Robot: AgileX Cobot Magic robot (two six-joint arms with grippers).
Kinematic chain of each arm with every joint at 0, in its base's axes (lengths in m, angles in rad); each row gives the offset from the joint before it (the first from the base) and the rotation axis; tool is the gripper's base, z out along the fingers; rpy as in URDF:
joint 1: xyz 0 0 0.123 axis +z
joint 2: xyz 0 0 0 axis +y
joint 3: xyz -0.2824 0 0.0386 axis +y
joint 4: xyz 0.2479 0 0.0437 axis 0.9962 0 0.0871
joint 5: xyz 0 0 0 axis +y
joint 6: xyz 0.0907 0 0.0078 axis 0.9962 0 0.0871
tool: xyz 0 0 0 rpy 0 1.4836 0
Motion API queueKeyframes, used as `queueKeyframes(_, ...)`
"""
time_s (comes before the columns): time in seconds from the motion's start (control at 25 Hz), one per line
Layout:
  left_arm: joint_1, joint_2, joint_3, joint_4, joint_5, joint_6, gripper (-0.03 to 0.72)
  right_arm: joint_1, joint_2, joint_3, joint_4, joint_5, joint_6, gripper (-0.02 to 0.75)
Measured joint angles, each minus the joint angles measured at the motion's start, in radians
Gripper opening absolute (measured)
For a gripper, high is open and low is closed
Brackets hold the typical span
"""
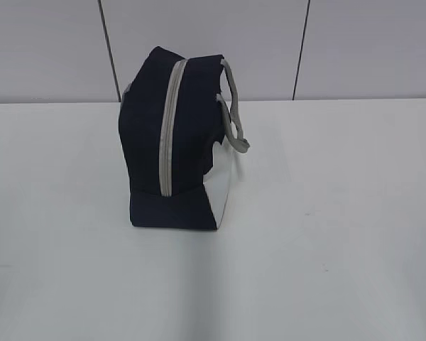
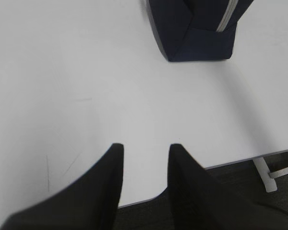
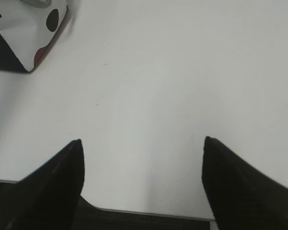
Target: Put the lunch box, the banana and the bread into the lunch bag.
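Observation:
The navy-blue lunch bag (image 1: 177, 142) stands on the white table (image 1: 326, 234), its grey zipper (image 1: 169, 135) closed along the near end and its grey strap handles (image 1: 234, 114) hanging on its right. It also shows at the top of the left wrist view (image 2: 197, 28) and, with its white side panel, at the top left of the right wrist view (image 3: 24, 33). My left gripper (image 2: 145, 146) is open and empty over the table's near edge. My right gripper (image 3: 141, 141) is wide open and empty. The lunch box, banana and bread are out of view.
The table's near edge (image 2: 182, 191) runs under both grippers, with dark floor below. A white table leg (image 2: 271, 175) shows at the lower right of the left wrist view. A grey panelled wall (image 1: 341, 50) stands behind the table.

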Motion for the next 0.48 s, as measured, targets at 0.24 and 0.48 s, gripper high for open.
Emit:
queueKeyframes(0.24, 0.000, 0.000, 0.000, 0.000, -0.001, 0.000, 0.242, -0.004, 0.000, 0.001, 0.002, -0.011, 0.000, 0.566)
queueKeyframes(0.48, 0.000, 0.000, 0.000, 0.000, -0.002, 0.000, 0.242, -0.004, 0.000, 0.001, 0.002, -0.013, 0.000, 0.566)
